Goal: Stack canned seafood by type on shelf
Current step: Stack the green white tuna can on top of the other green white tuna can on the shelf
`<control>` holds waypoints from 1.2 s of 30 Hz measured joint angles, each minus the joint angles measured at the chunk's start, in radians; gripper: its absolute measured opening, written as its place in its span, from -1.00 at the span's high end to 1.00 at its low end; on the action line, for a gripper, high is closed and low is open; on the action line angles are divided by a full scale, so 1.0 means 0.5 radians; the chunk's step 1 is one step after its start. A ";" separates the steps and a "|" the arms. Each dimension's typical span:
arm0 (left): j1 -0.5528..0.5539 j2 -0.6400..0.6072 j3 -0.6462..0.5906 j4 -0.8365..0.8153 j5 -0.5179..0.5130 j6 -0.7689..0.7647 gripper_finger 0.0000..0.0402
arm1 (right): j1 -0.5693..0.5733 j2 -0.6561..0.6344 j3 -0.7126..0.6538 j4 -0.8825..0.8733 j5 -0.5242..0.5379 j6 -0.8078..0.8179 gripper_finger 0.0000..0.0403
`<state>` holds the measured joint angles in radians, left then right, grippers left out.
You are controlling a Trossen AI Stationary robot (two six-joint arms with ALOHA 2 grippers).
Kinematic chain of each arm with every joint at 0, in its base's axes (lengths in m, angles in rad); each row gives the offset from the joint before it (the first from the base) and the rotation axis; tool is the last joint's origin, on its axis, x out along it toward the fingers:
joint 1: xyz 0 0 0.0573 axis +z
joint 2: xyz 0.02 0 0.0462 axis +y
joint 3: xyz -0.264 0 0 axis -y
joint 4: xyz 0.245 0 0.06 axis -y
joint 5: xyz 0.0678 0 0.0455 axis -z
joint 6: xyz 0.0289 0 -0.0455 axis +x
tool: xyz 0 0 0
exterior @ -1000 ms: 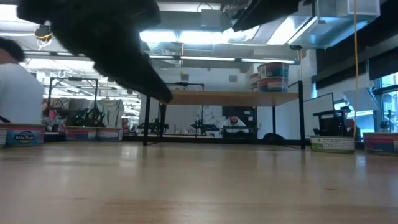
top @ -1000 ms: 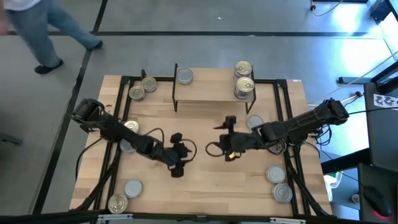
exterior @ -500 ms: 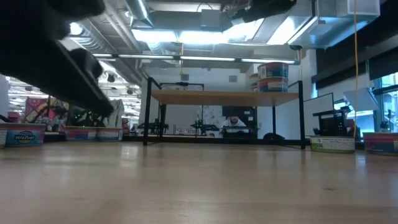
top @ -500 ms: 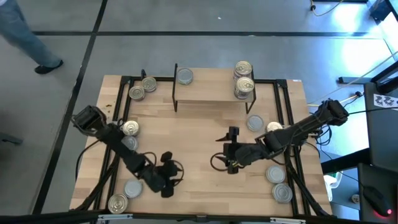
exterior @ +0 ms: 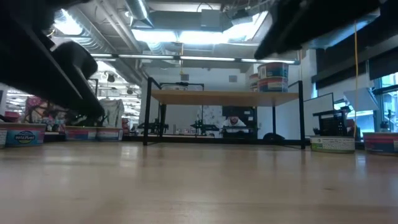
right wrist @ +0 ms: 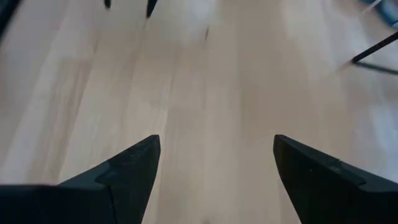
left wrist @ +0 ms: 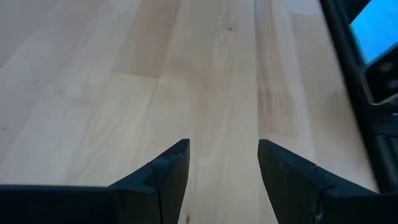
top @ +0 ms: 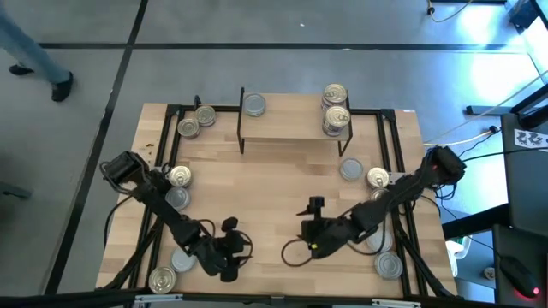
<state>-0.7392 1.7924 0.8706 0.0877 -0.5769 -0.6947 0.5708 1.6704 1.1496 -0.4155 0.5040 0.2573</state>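
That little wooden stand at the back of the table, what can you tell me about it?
The shelf is a small rectangular board of pale wood on thin black metal legs, upright at the far edge of the table. From table height, open space shows beneath it. Two stacks of cans stand at its right end; a single silver-topped can sits near its left end. The rest of its top is bare. Neither gripper is near it.

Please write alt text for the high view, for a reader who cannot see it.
Seen from above, both arms hold empty, open claws over bare wood near the table's front: left claw, right claw. Two stacks of tins and a single tin stand on the shelf; other tins lie scattered along both table sides.
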 joint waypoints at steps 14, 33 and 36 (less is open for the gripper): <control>0.003 0.118 0.085 0.018 0.006 -0.029 0.06 | -0.004 0.403 0.000 0.165 0.248 0.001 -0.54; 0.264 0.090 0.095 -0.254 0.429 -0.015 -0.29 | -0.004 0.455 0.000 0.271 0.334 -0.058 -0.54; 0.263 0.057 0.102 -0.336 0.398 -0.028 -0.29 | -0.004 0.455 0.000 0.273 0.334 -0.057 -0.54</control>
<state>-0.6079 1.8209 0.9218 -0.0805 -0.3778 -0.7085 0.5690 1.8977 1.1496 -0.2790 0.6711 0.2287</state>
